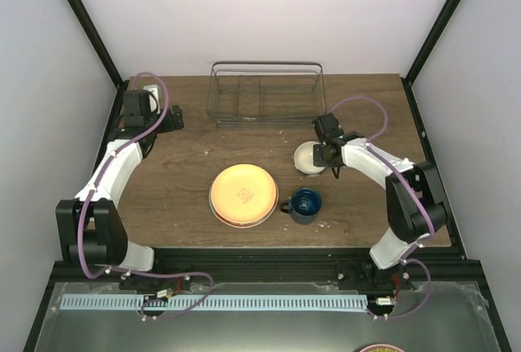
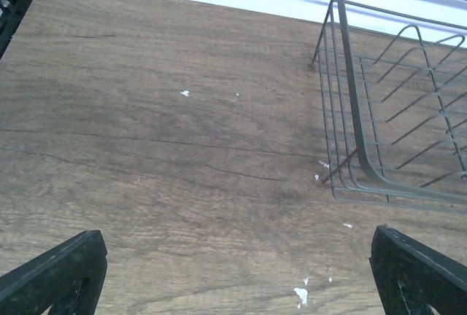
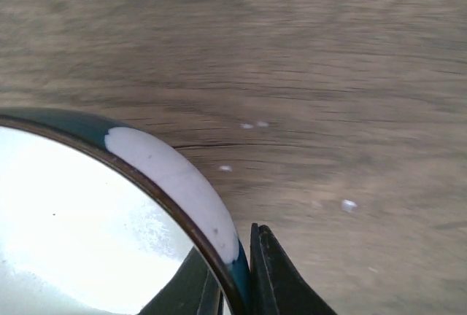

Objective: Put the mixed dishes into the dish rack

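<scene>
Top external view: nearest the arm bases, the orange plate (image 1: 242, 195) lies flat on the worktop (image 1: 171, 197), roughly midway between the two arms. A paler rim shows under its near edge, but what it belongs to cannot be told. Just to the plate's right the mug (image 1: 305, 204) stands upright. Its handle points left at the plate, and whether the two touch is unclear.

Farther back and to the right is the bowl (image 1: 309, 157), held just above the wood, well apart from the plate. The right end effector (image 1: 326, 158) is at the bowl's right edge. The right wrist view shows it closed on the white-and-teal rim, with one finger (image 3: 273, 278) outside the wall and the other inside the white hollow. A few white specks (image 3: 252, 125) dot the wood beyond the rim.

On the left side and farther back, the left end effector (image 1: 173, 117) hangs over bare wood with nothing in it. In its wrist view the two fingertips sit wide apart at the lower corners.

At the far edge the rack (image 1: 266, 93) rests on the worktop, centred. None of the dishes is in it. The left wrist view shows its nearest corner just beyond and to the right of the open fingers.
</scene>
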Available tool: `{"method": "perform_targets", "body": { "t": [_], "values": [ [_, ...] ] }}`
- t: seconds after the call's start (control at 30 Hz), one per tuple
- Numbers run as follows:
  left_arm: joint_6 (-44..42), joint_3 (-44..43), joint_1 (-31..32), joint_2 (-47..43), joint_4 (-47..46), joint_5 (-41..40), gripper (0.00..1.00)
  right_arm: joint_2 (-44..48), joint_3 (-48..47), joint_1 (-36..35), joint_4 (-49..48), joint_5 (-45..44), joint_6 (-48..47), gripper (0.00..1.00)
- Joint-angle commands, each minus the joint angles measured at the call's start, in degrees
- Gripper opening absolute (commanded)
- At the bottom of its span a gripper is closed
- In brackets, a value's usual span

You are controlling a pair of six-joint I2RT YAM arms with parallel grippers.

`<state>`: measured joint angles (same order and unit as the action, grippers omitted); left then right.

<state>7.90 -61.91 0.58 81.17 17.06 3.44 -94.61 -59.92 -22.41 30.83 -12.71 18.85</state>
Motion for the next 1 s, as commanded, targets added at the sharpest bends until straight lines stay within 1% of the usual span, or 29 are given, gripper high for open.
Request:
{"method": "perform_targets", "body": {
  "t": [0.0, 0.17, 0.3, 0.37, 0.63, 0.67, 0.73, 0.83, 0.97],
  "values": [
    [1.5, -4.6, 0.1, 2.4, 2.3, -1.3, 1.0, 6.3, -2.7, 4.8, 6.2, -6.5, 6.0, 0.01],
    [1.8, -9.4, 0.1, 6.0, 5.4, 1.6, 1.0, 6.6, -0.5, 12.2, 7.3, -6.1, 7.9, 0.01],
    [1.1, -14.7, 0.1, 10.6, 8.7, 1.6, 1.0, 6.7, 2.9, 19.5, 3.1, -1.3, 7.6, 0.01],
    [0.5, -17.7, 0.2, 12.8, 9.8, 1.5, 1.0, 6.4, 3.8, 22.1, 0.8, 0.4, 6.8, 0.01],
    [-2.0, -29.3, 1.6, 23.7, 14.8, 1.6, 1.0, 1.0, 3.3, 26.7, -4.7, 3.2, 4.2, 0.01],
    [-2.4, -30.8, 2.0, 25.2, 15.4, 1.6, 1.0, 0.0, 3.2, 27.0, -5.4, 3.7, 4.1, 0.03],
    [-2.8, -33.6, 2.6, 27.8, 16.4, 2.0, 1.0, -1.2, 2.7, 27.1, -5.7, 4.2, 3.9, 0.12],
    [-2.8, -36.8, 3.6, 30.8, 17.2, 3.1, 1.0, -3.2, 2.1, 27.1, -5.7, 4.7, 3.9, 0.34],
    [-3.2, -40.0, 5.2, 33.7, 18.0, 3.4, 1.0, -3.0, 1.3, 27.1, -4.4, 5.2, 4.0, 0.66]
  ]
}}
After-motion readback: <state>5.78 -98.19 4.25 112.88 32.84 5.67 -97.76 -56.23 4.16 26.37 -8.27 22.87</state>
